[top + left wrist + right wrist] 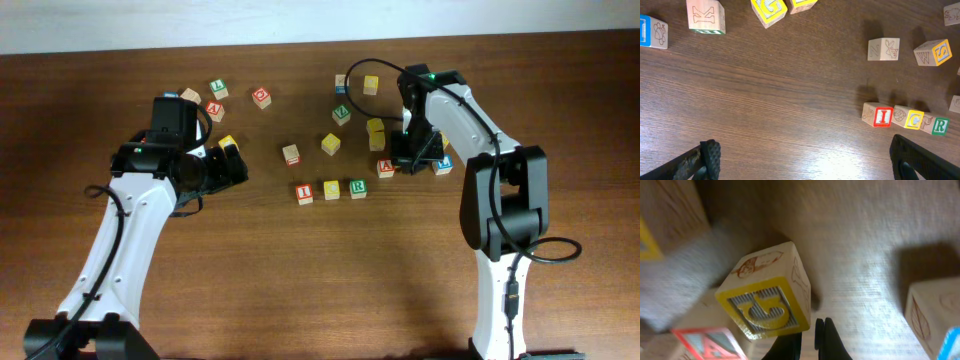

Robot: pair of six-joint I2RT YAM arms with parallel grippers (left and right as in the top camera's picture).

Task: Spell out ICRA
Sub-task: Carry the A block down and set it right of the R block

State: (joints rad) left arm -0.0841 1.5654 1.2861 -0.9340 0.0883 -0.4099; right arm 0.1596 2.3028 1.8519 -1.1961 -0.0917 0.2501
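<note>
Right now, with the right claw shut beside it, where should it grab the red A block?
Probably from straight above, after opening the right claw. Pinch the A block on its left and right upright faces as the overhead view shows them: it sits flat, letter up, and a yellow block crowds its far side.

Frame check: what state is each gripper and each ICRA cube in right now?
left gripper: open, holding nothing.
right gripper: shut, holding nothing.
I cube: on the table, starts the row, letter up.
C cube: on the table, second in the row.
R cube: on the table, third in the row.
A cube: on the table, apart from the row, not gripped.
</note>
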